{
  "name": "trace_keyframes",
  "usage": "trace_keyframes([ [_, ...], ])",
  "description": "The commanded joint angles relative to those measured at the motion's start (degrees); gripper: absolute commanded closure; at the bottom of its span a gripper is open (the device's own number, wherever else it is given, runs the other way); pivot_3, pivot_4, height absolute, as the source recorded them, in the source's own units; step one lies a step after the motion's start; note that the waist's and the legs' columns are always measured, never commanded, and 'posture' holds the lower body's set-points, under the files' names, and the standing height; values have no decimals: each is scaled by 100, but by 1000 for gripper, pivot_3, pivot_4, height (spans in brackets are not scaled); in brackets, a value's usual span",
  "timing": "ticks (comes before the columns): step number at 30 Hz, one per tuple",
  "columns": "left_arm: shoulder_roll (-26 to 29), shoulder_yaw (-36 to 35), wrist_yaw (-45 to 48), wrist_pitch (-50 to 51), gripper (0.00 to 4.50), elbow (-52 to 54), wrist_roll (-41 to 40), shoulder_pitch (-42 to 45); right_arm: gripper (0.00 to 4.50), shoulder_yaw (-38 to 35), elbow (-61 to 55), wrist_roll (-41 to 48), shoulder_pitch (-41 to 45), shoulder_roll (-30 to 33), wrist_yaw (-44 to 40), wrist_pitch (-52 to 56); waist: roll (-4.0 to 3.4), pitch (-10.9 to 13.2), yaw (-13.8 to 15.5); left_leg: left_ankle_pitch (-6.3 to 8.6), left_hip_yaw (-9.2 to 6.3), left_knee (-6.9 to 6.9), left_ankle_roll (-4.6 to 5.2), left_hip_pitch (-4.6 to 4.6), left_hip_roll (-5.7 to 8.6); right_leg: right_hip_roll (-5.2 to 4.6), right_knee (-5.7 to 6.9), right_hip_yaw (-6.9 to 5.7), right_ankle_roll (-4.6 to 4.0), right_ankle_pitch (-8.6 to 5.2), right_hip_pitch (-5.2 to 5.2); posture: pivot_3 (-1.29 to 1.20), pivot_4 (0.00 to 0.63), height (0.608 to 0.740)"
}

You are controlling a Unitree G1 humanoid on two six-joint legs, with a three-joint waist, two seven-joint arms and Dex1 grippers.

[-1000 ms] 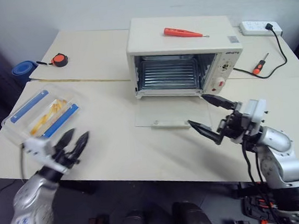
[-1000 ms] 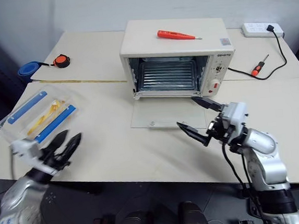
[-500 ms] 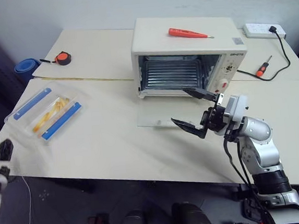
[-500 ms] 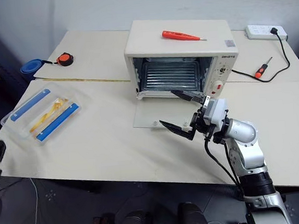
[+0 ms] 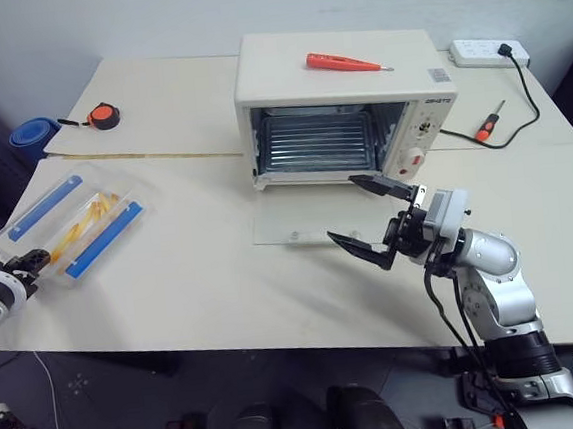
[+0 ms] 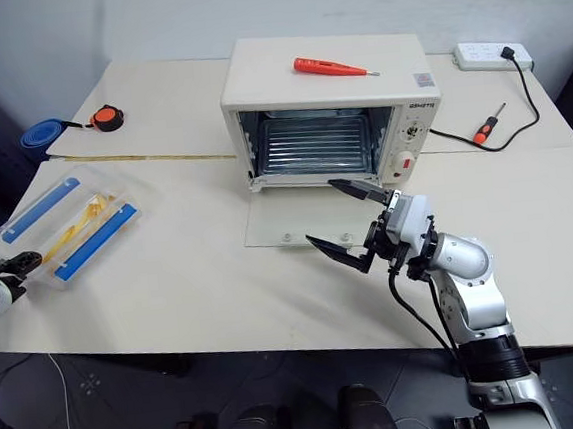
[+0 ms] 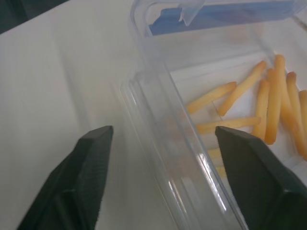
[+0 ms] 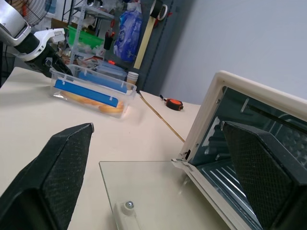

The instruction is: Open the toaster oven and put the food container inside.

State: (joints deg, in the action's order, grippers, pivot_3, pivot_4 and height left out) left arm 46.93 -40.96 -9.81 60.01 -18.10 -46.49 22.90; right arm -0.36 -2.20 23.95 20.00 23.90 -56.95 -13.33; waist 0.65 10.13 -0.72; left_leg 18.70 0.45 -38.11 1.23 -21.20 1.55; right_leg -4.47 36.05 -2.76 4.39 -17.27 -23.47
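Left wrist view: left pincer (image 7: 160, 179) apart astride food container (image 7: 192, 143) end, yellow sticks (image 7: 261, 108) inside.

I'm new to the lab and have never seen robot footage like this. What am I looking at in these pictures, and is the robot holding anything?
A humanoid robot stands at a table. Two pictures come from cameras in its head, looking down over its arms; the other two come from a camera on each wrist, looking out between two black fingers. On the table sits a toaster oven, its glass door folded down flat, with a red screwdriver on top. A clear food container with fries lies at the left. The left gripper is at the container's end, fingers either side of its wall, not yet closed. The right gripper hangs open over the door. Nothing is held.
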Motion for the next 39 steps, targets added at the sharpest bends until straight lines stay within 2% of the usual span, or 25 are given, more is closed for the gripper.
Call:
trace_keyframes([
  [1, 258, 50, 227, 36, 2348, -25, 262, 178, 0, -72, -257, 3, 4, 33, 110, -12, 0, 0, -2, -1, 0, 1, -2, 0, -1, 0, 0, 0, 0, 0, -2, 0, 150, 740],
  [6, 423, 213, 681, 275, 3843, 368, 323, 235, 0, -124, -310, -51, -200, 139, 151, -24, 0, 0, 10, -1, -1, 3, -3, 0, -1, -1, 1, 0, 0, 0, -3, 0, 150, 740],
  [8, 551, 248, 897, 604, 4284, 716, 169, 303, 0, -205, -356, -47, -345, 245, 145, -17, 0, 0, 23, -2, -2, 3, -3, -2, -1, -1, 1, 0, 0, 0, -2, 0, 150, 740],
  [9, 613, 290, 991, 798, 4340, 903, 109, 325, 0, -255, -378, -35, -426, 308, 147, -8, 4, 1, 32, -1, -2, 3, -3, -3, -1, -1, 1, 0, 0, 0, -3, 0, 150, 740],
  [15, 458, 737, 1073, 1840, 4340, 1776, -22, 886, 0, -577, -402, -6, -998, 676, 179, -10, 4, 1, 90, -1, -6, 2, -1, -4, 1, -5, -5, 0, 0, 0, 2, 0, 150, 740],
  [17, 167, 991, 988, 2103, 4340, 1984, -35, 1304, 0, -724, -383, -34, -1259, 776, 207, -45, 3, 1, 116, -1, -6, 1, -1, -4, 2, -5, -6, 0, 0, 0, 3, 0, 150, 740],
  [21, -787, 1451, 611, 2818, 4340, 2210, 175, 2213, 0, -948, -456, -75, -1751, 844, 319, -95, 4, 1, 174, -2, -4, -7, -2, -5, 4, -3, 0, 0, 2, 1, 4, 0, 150, 740],
  [26, -2034, 2282, 289, 2836, 4340, 2067, 765, 2860, 0, -1065, -781, -146, -2275, 740, 604, -120, 4, 1, 178, -6, 7, -7, -7, -5, 5, 4, 17, 6, 5, 3, -2, 0, 150, 740],
  [29, -2572, 2509, 320, 2683, 4340, 1964, 1000, 3078, 0, -1074, -984, -195, -2474, 653, 801, -138, 5, 2, 156, -12, 10, -7, -17, -5, 4, 9, 21, 8, 5, 2, -5, 0, 150, 740],
  [33, -3078, 2716, 391, 2322, 4340, 1620, 1295, 3414, 0, -1088, -1263, -254, -2718, 555, 1069, -136, 6, 2, 160, -23, 11, -7, -29, -1, 2, 12, 25, 8, 5, 2, -5, 0, 150, 740],
  [39, -3403, 3075, 616, 1827, 4340, 1080, 1706, 3623, 0, -1097, -1482, -293, -2846, 481, 1350, -126, 5, 2, 185, -25, 14, -7, -32, 3, 3, 12, 19, 9, 5, 2, -5, 0, 150, 740],
])
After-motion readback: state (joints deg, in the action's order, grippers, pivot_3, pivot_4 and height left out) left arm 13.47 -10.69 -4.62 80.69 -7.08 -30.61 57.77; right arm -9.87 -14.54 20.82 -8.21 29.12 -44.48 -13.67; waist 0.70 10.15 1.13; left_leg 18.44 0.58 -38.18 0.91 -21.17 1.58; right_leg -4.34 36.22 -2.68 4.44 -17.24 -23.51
